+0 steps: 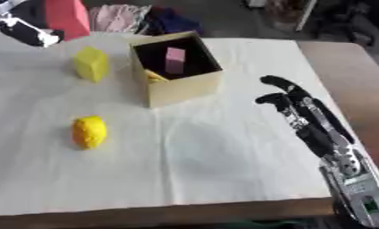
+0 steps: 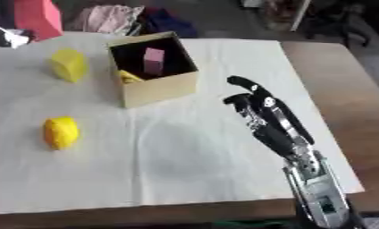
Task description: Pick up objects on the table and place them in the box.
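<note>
A tan cardboard box point(image 1: 181, 87) stands open at the back middle of the white cloth. Inside it are a pink block point(image 1: 174, 60) and a yellow piece point(image 1: 155, 76). To the left of the box a yellow block point(image 1: 92, 64) stands on the cloth. Nearer the front left lies a rounded yellow object point(image 1: 89, 132). A red block point(image 1: 67, 15) is in the air at the far left corner, held by my left hand point(image 1: 28, 31), which is partly in view. My right hand point(image 2: 267, 116) hovers right of the box, open and holding nothing.
The white cloth point(image 1: 208, 156) covers most of the table. Bare wooden tabletop point(image 1: 345, 67) shows at the right and along the front edge. Crumpled clothes point(image 1: 122, 18) lie beyond the far edge.
</note>
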You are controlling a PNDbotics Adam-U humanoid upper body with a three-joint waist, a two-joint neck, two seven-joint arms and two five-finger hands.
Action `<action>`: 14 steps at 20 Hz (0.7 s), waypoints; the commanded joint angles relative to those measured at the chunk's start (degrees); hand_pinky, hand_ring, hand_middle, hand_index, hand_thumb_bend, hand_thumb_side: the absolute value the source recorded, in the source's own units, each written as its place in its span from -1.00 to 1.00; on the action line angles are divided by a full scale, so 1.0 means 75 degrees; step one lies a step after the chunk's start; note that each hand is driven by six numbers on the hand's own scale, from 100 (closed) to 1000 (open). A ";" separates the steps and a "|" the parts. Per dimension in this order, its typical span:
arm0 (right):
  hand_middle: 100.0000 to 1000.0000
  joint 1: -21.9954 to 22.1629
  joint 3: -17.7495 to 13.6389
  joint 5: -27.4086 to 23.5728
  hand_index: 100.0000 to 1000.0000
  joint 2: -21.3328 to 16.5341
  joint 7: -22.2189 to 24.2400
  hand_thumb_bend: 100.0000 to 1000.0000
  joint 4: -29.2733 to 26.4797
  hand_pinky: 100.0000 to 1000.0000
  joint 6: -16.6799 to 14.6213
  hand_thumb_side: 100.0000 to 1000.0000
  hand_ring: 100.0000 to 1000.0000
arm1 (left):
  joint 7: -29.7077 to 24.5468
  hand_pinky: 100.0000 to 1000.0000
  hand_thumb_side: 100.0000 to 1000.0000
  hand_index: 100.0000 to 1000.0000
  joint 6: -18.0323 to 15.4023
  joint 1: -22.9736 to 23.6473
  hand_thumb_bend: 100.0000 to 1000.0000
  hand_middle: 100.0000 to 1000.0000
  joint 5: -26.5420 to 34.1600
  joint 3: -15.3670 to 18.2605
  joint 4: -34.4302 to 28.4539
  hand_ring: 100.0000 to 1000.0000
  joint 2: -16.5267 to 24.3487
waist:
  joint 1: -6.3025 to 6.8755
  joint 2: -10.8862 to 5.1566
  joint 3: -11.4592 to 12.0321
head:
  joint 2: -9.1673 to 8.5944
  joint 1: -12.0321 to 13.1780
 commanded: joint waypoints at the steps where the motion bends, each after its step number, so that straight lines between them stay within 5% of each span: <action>1: 0.79 -0.0103 0.0034 -0.0064 0.84 -0.0045 0.0046 -1.00 -0.0060 0.72 -0.0008 0.58 0.44 | 0.0325 0.25 -0.77 0.44 -0.0052 -0.0301 -0.85 -0.03 -0.0206 -0.0101 0.0003 -0.15 -0.0437 | -0.0006 -0.0136 -0.0079 | 0.0038 0.0108; 10: 0.79 -0.0207 0.0130 -0.0131 0.84 0.0103 0.0163 -1.00 -0.0065 0.72 -0.0016 0.58 0.44 | 0.1472 0.29 -0.82 0.55 -0.0094 -0.0230 -0.95 0.09 -0.0886 -0.0077 0.0690 -0.06 -0.1492 | -0.0105 -0.0055 -0.0391 | 0.0038 0.0289; 14: 0.79 -0.0221 0.0129 -0.0134 0.84 0.0119 0.0175 -1.00 -0.0067 0.72 -0.0015 0.58 0.44 | 0.1579 0.38 -0.81 0.74 -0.0320 -0.0137 -0.82 0.27 -0.1062 -0.0191 0.0826 0.09 -0.1659 | -0.0107 -0.0041 -0.0410 | 0.0038 0.0273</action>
